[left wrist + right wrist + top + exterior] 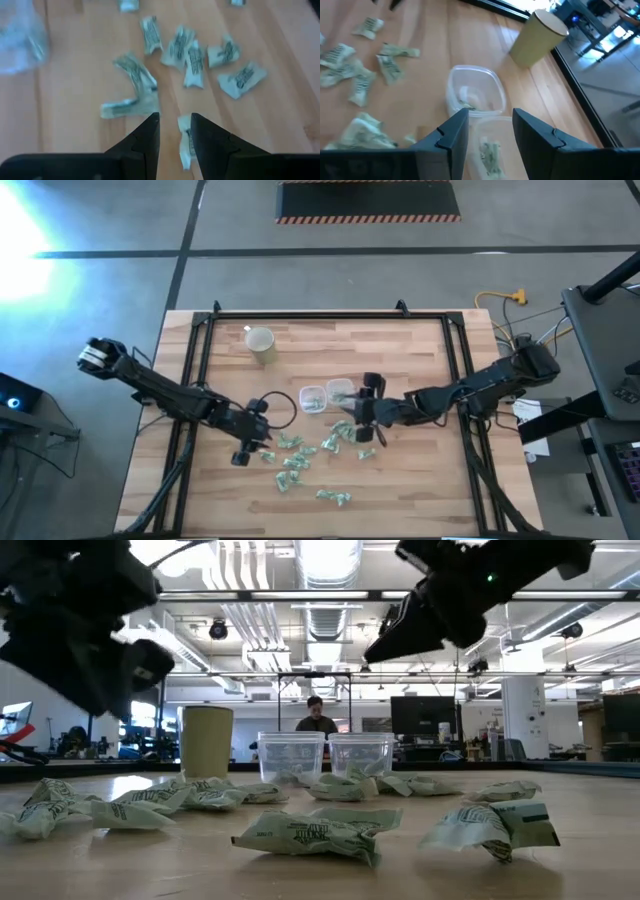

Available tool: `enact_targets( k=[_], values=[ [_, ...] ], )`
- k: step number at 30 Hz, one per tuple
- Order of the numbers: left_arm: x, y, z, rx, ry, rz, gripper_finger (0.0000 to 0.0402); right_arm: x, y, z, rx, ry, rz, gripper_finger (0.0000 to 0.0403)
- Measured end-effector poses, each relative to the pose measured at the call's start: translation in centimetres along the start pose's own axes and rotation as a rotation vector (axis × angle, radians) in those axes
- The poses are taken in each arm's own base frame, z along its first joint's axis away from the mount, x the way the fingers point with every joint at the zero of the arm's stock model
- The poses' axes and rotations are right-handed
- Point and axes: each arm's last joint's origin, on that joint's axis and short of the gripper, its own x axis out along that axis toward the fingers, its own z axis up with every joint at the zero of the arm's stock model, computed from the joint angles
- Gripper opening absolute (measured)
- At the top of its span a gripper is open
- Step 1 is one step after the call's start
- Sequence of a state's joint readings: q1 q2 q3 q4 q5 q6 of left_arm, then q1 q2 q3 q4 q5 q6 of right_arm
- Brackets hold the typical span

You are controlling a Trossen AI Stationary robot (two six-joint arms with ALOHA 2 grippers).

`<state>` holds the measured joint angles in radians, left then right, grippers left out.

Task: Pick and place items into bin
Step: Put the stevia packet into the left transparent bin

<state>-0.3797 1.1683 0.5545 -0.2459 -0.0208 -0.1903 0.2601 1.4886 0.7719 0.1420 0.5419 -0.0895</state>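
Two clear bins stand side by side near the middle of the desk (420, 480), a left bin (313, 397) and a right bin (340, 391), each with a few wrapped pieces seen inside. Many more items (296, 460) are scattered loose on the wood between the bins and the near edge, some just beside the bins and one pair (334, 498) closest to the near edge. A cup (261, 345) is set upright toward the far left corner, well apart from the bins. The right gripper (487, 131) is held above the right bin, its fingers (454, 131) parted with nothing seen between them; a piece is seen lying in the bin under the gap. The left gripper (173, 131) is held low over the left part of the scatter, its fingers (150, 135) a narrow gap apart, with an item (186, 142) seen in the gap; whether it is gripped cannot be told. A person (316, 720) is seen in the room beyond the far edge.
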Motion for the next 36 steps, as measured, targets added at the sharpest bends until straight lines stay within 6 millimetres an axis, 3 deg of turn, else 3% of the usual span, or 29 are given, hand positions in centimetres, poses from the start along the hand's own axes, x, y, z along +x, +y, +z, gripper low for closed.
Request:
enact_targets(
  k=[10,28,36],
  values=[
    [2.6,-1.0,-1.2,-0.078,0.144,-0.029,0.0093,-1.8,0.6,0.8,0.002,-0.046,0.038,0.0128],
    [4.6,-2.0,-1.9,-0.069,0.193,-0.038,0.0093,-1.9,0.8,0.8,-0.002,-0.043,0.045,0.0109],
    [4.5,-2.0,-1.9,-0.060,0.190,-0.028,0.0093,-1.9,0.8,0.8,0.010,-0.042,0.045,0.0104]
  ],
)
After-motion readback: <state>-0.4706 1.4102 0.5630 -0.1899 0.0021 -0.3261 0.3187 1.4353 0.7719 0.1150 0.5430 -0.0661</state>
